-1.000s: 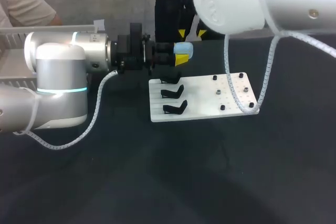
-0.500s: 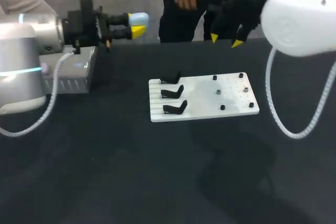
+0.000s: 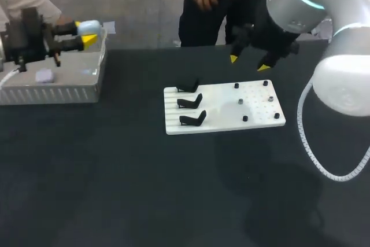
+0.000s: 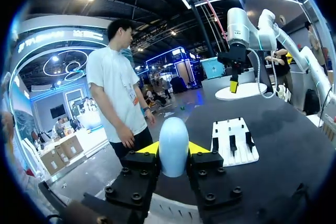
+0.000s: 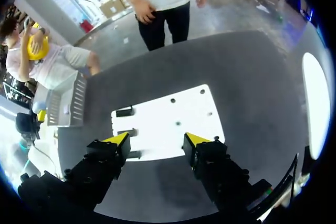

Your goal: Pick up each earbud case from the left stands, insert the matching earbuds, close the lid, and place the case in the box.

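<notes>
Nearest me lies the white board (image 3: 231, 121), with three black stands (image 3: 191, 103) on its left part. My right gripper (image 3: 248, 63) hangs wide open over the board's far edge. Farthest off, my left gripper (image 3: 87, 33) clamps the pale blue case (image 3: 91, 26) above the box (image 3: 52, 92).

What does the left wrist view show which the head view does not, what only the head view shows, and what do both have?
Only the left wrist view: the left gripper from close by, both fingers pressed against the sides of the light blue case. Only the head view: the inside of the box, with a small pale thing lying in it. Both: the held case, the white board with its three black stands, and the right gripper.
</notes>
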{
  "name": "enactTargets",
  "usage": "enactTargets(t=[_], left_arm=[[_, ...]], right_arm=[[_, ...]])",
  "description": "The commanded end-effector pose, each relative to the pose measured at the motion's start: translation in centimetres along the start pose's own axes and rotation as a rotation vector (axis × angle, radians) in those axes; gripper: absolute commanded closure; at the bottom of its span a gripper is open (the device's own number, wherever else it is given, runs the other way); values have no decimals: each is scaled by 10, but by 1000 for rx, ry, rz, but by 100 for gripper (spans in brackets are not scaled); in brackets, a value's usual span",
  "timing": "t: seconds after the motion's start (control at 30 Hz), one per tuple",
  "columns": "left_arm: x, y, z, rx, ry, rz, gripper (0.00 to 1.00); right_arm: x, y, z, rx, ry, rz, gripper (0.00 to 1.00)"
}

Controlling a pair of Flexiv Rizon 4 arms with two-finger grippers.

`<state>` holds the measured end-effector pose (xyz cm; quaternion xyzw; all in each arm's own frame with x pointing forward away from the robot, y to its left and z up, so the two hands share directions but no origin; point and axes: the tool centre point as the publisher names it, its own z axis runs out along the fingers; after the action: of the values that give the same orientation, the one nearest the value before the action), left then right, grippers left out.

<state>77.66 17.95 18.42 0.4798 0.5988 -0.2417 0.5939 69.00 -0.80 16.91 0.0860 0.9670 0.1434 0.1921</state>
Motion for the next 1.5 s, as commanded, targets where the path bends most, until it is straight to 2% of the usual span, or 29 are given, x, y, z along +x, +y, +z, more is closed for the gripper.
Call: enactTargets(t=[0.03, 0.17, 0.37, 0.6, 0.7, 0.73, 0.77, 0.8, 0.83, 0.87, 1.0, 1.13, 1.33, 1.4, 1.5], left_arm=[[16, -3, -34, -190, 13, -6, 100], [42, 6, -39, -220, 63, -28, 100], [78, 12, -33, -236, 96, -85, 100], [106, 24, -27, -267, 142, -113, 100], [116, 30, -30, -288, 135, -128, 100], [115, 30, -29, -288, 136, -130, 95], [115, 30, -29, -286, 139, -131, 75], [115, 30, -29, -289, 142, -131, 62], [115, 30, -29, -290, 143, -130, 36], [115, 30, -29, -290, 143, -130, 0], [110, 30, -31, -295, 139, -126, 0], [95, 20, -28, -283, 128, -122, 0], [64, -22, -13, -252, 100, -129, 0], [59, -35, -8, -243, 99, -153, 0], [52, -58, 3, -230, 105, -169, 0]], right_arm=[[4, 3, -1, 12, -64, 6, 38], [7, 2, -2, 24, -58, 10, 39], [11, -1, 0, 36, -41, 28, 40], [17, -2, 2, 40, -28, 36, 40], [20, -3, 3, 44, -20, 39, 41], [22, -2, 2, 45, -18, 40, 42], [23, -2, 2, 45, -18, 40, 42], [23, -2, 1, 45, -17, 40, 41], [23, -3, 1, 45, -16, 41, 42], [24, -3, 1, 44, -16, 41, 42], [21, -9, -1, 35, -24, 41, 40], [20, -12, -3, 7, -46, 11, 36], [23, -18, -10, -106, -100, -146, 31], [24, -24, -11, -137, -111, -183, 18], [27, -34, -11, -191, -107, -226, 7]])
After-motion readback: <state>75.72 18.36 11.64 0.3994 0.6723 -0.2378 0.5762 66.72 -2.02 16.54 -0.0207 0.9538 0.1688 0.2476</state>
